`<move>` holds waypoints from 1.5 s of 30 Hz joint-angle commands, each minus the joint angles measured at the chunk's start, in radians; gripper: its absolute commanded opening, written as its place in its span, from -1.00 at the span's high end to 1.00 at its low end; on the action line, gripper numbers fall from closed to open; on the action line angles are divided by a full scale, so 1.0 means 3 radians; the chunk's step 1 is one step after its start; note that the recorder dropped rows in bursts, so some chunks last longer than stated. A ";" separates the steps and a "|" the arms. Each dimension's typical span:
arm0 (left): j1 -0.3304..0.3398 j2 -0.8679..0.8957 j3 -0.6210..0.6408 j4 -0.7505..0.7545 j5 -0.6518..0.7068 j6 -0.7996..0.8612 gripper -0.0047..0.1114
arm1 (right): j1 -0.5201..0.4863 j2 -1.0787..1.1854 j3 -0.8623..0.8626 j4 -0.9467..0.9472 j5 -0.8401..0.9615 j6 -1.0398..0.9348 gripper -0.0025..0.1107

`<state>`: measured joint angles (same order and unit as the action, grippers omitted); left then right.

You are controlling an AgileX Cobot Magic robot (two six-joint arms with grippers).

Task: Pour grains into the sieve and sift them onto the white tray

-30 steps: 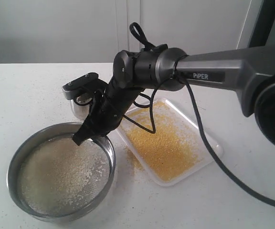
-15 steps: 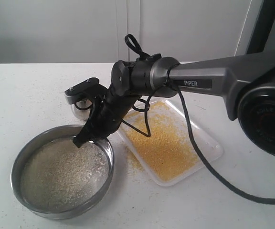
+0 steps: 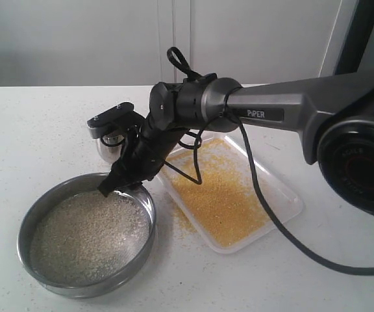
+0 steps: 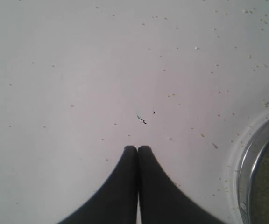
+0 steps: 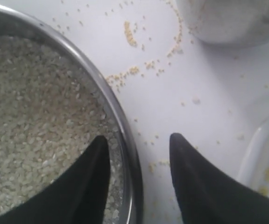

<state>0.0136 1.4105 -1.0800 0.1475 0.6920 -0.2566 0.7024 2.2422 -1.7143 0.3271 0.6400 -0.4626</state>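
We take the sieve [image 3: 22,229] as our mark. It sits flat on the table [image 3: 37,123], and its mesh is covered by the paler, coarser grains [image 3: 83,237], a beige layer reaching the wall all round.

The right gripper [image 3: 112,185] hangs over the sieve's far rim, its jaws spread wide and holding nothing. In the right wrist view this gripper [image 5: 138,136] straddles that rim. One finger [image 5: 90,186] is above the grains inside the sieve, and the other [image 5: 195,186] is outside it above bare table. We cannot tell whether either finger touches the rim.

The tray [image 3: 292,201] lies just beside the sieve, on its right in the exterior view, and does not touch it. Fine yellow meal [image 3: 223,195] covers most of the tray's floor, and a little lies spilled on the table in the gap between sieve and tray. The cup [image 3: 108,148] stands just behind the sieve, partly hidden by the right gripper. Loose grains dot the table between sieve and cup.

The left gripper [image 4: 137,148] is outside the sieve, jaws pressed together with nothing between them, above table speckled with stray grains. Only an arc of the sieve [image 4: 250,168] shows at the edge of that view.
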 commanded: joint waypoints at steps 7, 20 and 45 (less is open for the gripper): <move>0.0012 -0.0025 0.0012 -0.0009 0.0021 -0.0030 0.92 | 0.0000 -0.0176 -0.0069 -0.0039 0.0252 -0.0005 0.24; 0.0012 -0.0025 0.0012 -0.0009 0.0021 -0.0030 0.92 | -0.0043 -0.0535 -0.0069 -0.0104 0.0923 -0.0012 0.78; 0.0012 -0.0025 0.0012 -0.0009 0.0028 -0.0030 0.92 | -0.0927 -0.1225 0.0471 -0.0692 0.1339 0.0598 0.96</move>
<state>0.0136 1.4105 -1.0800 0.1475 0.6920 -0.2566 0.4726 1.9045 -1.5981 0.1415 1.0387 -0.2881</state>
